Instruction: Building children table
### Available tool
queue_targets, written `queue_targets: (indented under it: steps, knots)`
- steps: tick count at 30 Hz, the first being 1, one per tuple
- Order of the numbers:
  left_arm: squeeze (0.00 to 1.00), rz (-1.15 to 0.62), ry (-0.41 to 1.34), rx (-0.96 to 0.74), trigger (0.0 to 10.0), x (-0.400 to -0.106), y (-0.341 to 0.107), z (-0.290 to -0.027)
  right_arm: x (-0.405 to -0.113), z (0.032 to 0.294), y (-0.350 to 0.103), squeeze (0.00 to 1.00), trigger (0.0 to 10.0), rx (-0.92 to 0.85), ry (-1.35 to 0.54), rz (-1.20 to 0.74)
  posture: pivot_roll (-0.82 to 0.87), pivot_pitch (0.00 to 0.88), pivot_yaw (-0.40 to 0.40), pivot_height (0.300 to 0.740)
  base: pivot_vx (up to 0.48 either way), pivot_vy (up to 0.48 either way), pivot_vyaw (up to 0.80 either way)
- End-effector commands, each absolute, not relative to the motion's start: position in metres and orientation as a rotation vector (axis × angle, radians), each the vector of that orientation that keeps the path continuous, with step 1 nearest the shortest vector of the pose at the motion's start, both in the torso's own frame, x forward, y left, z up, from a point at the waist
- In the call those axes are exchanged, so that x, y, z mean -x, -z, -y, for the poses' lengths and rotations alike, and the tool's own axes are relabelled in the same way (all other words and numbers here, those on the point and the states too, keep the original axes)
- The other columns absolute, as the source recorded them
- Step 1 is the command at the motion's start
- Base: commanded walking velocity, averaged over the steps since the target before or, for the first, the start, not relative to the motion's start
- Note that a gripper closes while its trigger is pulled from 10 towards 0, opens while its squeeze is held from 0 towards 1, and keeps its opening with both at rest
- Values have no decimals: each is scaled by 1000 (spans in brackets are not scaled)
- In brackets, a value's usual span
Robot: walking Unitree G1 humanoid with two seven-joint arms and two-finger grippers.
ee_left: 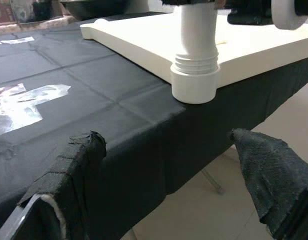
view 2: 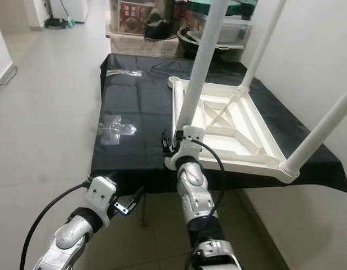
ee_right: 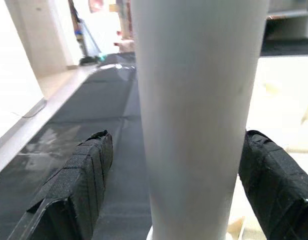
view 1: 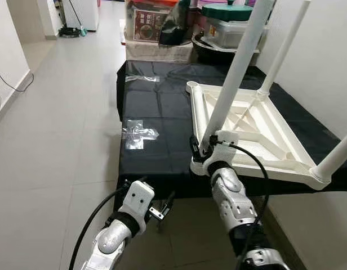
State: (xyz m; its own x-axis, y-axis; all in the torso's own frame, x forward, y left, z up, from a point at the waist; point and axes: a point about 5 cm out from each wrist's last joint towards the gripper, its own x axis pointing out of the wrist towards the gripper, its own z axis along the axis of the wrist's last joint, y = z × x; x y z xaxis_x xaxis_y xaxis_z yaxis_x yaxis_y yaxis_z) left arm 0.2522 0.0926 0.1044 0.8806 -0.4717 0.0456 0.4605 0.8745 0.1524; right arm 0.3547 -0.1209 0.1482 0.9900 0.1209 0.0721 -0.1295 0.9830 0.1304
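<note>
A white children's table top (view 1: 258,135) lies upside down on a black-covered table (view 1: 151,112), with several white legs standing up from its corners. My right gripper (view 1: 199,147) is at the base of the near-left leg (view 1: 232,73), open around it. In the right wrist view the leg (ee_right: 199,100) stands between the black fingers (ee_right: 79,185), with a gap on one side. My left gripper (view 1: 162,209) hangs low by the table's front edge, open and holding nothing. In the left wrist view the leg's threaded socket (ee_left: 194,75) sits at the top's corner.
Crumpled clear plastic (view 1: 138,135) lies on the black cover to the left of the top. Boxes and containers (view 1: 156,25) crowd the far end. A white wall (view 1: 325,56) runs close on the right. Open tiled floor (view 1: 61,112) stretches to the left.
</note>
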Motion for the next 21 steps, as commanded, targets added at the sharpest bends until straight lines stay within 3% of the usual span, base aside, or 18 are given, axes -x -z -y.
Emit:
queue_targets:
  steps: [1,7,21]
  knots:
    - [0,81,491,-134,10000,-252,-104,-91,-354,123,-145,0,10000,-132,-132,61,145,0,-108,740,0,0,0]
    - [0,80,485,-128,10000,-253,-104,-92,-354,128,-149,0,10000,-130,-122,60,144,0,-112,740,0,0,0]
    - [0,78,488,-120,10000,-253,-104,-91,-355,119,-155,0,10000,-144,-146,90,143,0,-114,740,293,0,0]
